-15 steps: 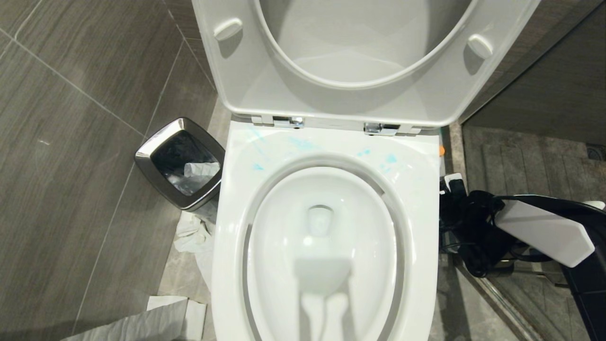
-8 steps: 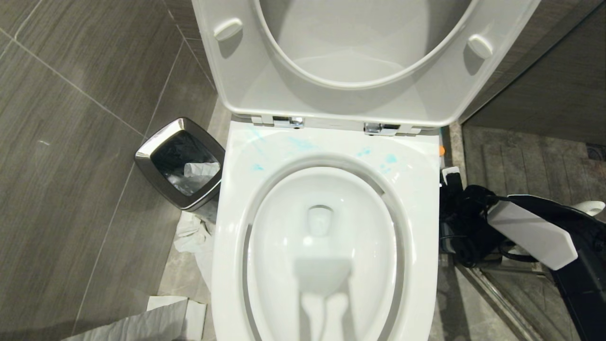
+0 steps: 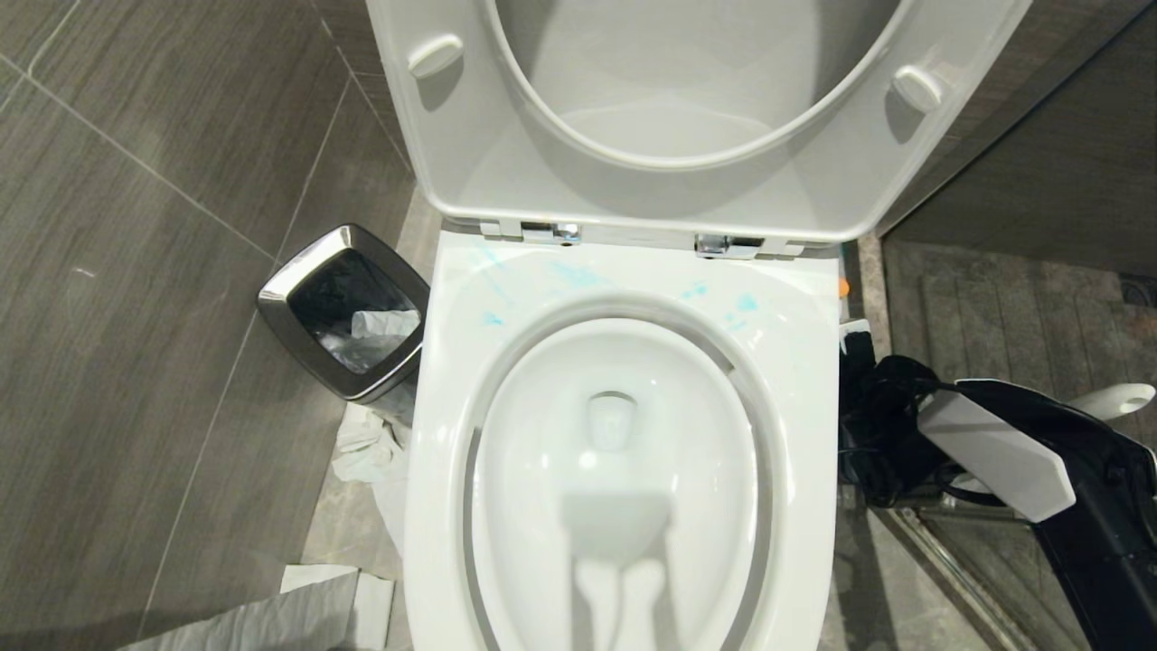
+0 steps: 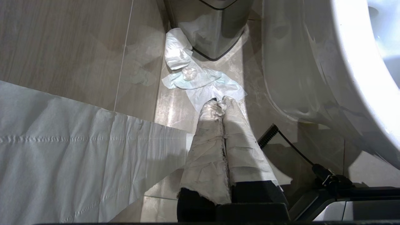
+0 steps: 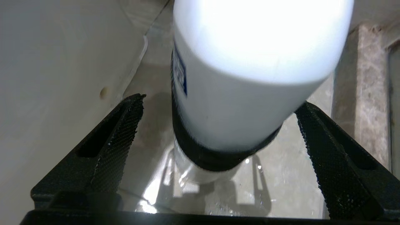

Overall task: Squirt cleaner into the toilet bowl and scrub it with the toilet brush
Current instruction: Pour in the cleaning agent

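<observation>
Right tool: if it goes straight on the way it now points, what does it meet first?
Most likely the white plastic bottle with a dark band: it stands between the right tool's open black fingers, untouched. Depth is unclear.

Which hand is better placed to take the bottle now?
The right hand. It is open with its fingers on both sides of the white bottle, on the floor to the right of the toilet. The left hand is shut, wrapped in paper, on the other side.

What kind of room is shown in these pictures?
Most likely a bathroom: a toilet with its seat raised, a steel bin beside it, and grey tiles with loose paper on them.
</observation>
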Motion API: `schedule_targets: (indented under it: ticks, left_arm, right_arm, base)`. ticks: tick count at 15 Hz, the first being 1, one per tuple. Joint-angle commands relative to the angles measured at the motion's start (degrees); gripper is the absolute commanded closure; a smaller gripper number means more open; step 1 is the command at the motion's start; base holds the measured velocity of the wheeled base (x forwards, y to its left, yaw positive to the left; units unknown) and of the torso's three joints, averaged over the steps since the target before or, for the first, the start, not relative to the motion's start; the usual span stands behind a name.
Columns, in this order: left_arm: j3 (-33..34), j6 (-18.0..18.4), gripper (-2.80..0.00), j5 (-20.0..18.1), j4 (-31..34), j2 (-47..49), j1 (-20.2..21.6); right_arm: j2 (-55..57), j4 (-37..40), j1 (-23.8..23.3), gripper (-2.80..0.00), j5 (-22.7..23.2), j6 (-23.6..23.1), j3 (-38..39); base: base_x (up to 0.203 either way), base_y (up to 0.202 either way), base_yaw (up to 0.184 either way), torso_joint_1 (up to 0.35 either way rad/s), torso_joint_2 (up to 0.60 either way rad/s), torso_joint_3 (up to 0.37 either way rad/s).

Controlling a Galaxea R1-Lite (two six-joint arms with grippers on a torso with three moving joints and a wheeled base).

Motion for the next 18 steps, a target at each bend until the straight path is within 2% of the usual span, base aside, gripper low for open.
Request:
schedule_targets:
  ticks: [1,13,14,15,18]
  left_arm:
    - [0.09,0.01,0.0,-0.01,0.0,0.0,0.01]
    - [0.09,0.01,0.0,-0.01,-0.02,0.0,0.01]
    - [0.09,0.01,0.0,-0.01,-0.02,0.0,0.01]
    - [0.09,0.01,0.0,-0.01,-0.02,0.0,0.01]
    - [0.09,0.01,0.0,-0.01,-0.02,0.0,0.01]
  right_arm:
    - [0.76,-0.51,0.02,-2.8,0.07,-0.77,-2.11]
    - [2.78,-0.51,0.02,-2.8,0.16,-1.37,-6.96]
    - [2.86,-0.51,0.02,-2.23,0.16,-2.05,-6.55]
    - [3.04,-0.51,0.02,0.0,0.16,-3.33,-6.5]
    - [2.86,-0.51,0.02,0.0,0.16,-5.05,-6.45]
  base:
    - [0.0,0.0,0.0,0.0,0.0,0.0]
    - [0.0,0.0,0.0,0.0,0.0,0.0]
    - [0.0,0.0,0.0,0.0,0.0,0.0]
    - [0.0,0.0,0.0,0.0,0.0,0.0]
    - [0.0,0.0,0.0,0.0,0.0,0.0]
